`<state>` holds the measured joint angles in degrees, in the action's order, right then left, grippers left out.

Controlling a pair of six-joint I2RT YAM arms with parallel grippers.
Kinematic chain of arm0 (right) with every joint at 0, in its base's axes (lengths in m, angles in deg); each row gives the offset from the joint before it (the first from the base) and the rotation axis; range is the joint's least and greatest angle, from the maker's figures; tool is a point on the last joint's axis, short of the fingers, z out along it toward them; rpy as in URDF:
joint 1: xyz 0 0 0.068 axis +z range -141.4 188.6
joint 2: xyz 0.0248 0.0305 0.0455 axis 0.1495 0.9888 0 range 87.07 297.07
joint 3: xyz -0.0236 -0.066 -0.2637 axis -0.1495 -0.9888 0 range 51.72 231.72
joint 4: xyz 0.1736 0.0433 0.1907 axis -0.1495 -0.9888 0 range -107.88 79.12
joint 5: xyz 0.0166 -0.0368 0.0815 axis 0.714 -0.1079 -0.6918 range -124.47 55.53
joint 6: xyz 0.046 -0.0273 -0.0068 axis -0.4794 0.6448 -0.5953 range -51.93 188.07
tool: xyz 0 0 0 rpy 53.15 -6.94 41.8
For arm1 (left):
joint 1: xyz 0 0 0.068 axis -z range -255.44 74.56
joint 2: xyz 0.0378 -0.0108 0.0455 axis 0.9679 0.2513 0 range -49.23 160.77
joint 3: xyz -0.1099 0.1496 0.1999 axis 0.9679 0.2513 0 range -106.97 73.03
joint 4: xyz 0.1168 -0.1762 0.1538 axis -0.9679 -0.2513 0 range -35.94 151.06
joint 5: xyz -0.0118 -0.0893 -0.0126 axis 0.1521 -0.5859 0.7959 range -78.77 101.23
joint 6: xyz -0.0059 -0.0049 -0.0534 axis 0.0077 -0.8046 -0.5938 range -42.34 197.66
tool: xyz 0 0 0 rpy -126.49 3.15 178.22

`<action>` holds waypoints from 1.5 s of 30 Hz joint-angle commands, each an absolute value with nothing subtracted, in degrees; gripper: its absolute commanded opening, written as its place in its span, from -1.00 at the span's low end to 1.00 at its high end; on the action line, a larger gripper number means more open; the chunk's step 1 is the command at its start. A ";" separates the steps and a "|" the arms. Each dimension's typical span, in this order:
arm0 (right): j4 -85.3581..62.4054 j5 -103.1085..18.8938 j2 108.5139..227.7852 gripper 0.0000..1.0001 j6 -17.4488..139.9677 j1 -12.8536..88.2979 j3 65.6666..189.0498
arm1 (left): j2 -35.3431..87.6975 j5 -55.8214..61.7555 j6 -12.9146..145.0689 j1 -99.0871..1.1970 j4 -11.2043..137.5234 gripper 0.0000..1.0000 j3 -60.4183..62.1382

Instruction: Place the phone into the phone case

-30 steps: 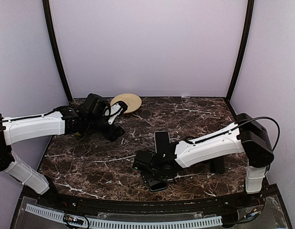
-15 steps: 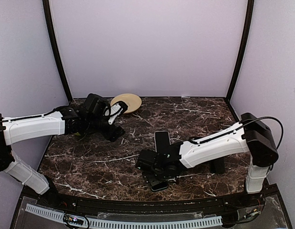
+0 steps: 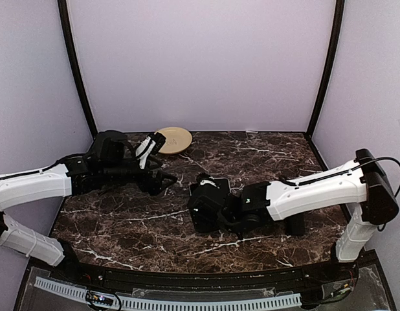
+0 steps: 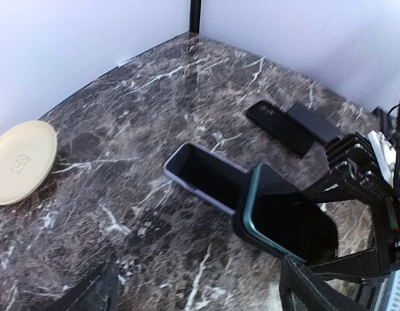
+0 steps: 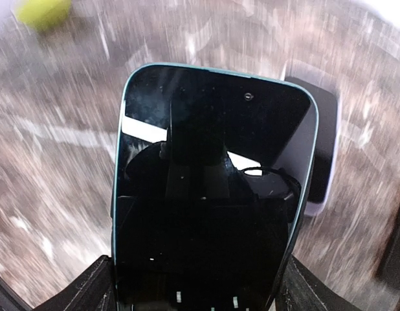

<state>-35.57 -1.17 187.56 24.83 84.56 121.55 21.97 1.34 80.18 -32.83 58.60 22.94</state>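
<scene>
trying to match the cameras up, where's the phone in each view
top external: phone near centre, gripped by the right hand, hard to make out
left wrist: lower right, tilted, overlapping the phone case at its end
right wrist: fills the centre
shared landmark: cream plate, blurred in the right wrist view

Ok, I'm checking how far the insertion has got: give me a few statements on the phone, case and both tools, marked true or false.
1. The right tool grips the phone. True.
2. The phone sits fully inside the case. False: it is held tilted at one end of the case, not seated.
3. The left tool holds the case. False: it is open and holds nothing; the case lies on the table.
4. The case lies open side up. True.
5. A yellow plate lies on the table. True.
</scene>
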 commanded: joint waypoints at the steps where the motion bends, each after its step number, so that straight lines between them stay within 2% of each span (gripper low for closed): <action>1: -18.16 11.64 181.47 -0.38 34.25 85.86 120.27 | 16.13 -6.61 63.65 -33.01 76.71 0.75 30.51; 3: -14.54 13.86 180.52 -0.38 37.45 86.56 119.83 | 15.22 -8.18 57.09 -33.02 86.49 0.72 32.91; 5: -10.42 15.46 180.05 -0.39 40.65 87.19 119.33 | 15.02 -9.07 53.17 -32.93 89.93 0.65 33.58; 9: -4.03 16.22 180.12 -0.39 45.24 88.03 119.06 | 16.26 -11.79 52.52 -32.84 89.34 0.62 31.69; 13: -0.11 17.34 180.28 -0.41 47.61 88.80 118.82 | 18.21 -15.98 50.74 -32.74 92.48 0.67 31.66; 15: 1.47 17.41 180.32 -0.41 49.14 89.30 118.83 | 18.99 -15.84 49.71 -32.78 94.86 0.62 32.56; 21: 1.45 17.06 181.30 -0.41 52.08 89.89 120.00 | 20.80 -17.05 49.51 -32.73 95.83 0.16 31.61; 26: 1.25 16.79 181.64 -0.41 51.95 89.89 120.02 | 20.69 -17.24 50.67 -32.70 95.52 -0.39 32.00; 30: 0.91 16.93 181.64 -0.41 52.05 89.89 120.05 | 20.71 -17.85 52.16 -32.50 94.35 -0.62 31.92; 35: 0.46 17.61 181.23 -0.40 52.36 89.89 119.78 | 20.87 -18.59 53.86 -32.42 93.05 -1.00 31.73; 38: 0.38 17.80 180.79 -0.36 52.70 89.80 119.29 | 20.76 -19.07 54.53 -32.39 92.77 -1.00 31.57; 40: 0.33 16.94 180.40 -0.15 53.60 89.72 118.87 | 20.63 -19.44 55.41 -32.38 92.41 -1.00 31.47; 43: -1.44 14.61 179.00 0.58 56.41 89.72 118.13 | 19.98 -19.54 58.35 -32.35 91.27 -1.00 31.30; 45: -3.42 14.64 176.92 0.89 58.48 89.71 116.81 | 18.78 -19.36 60.75 -32.38 89.97 -1.00 31.28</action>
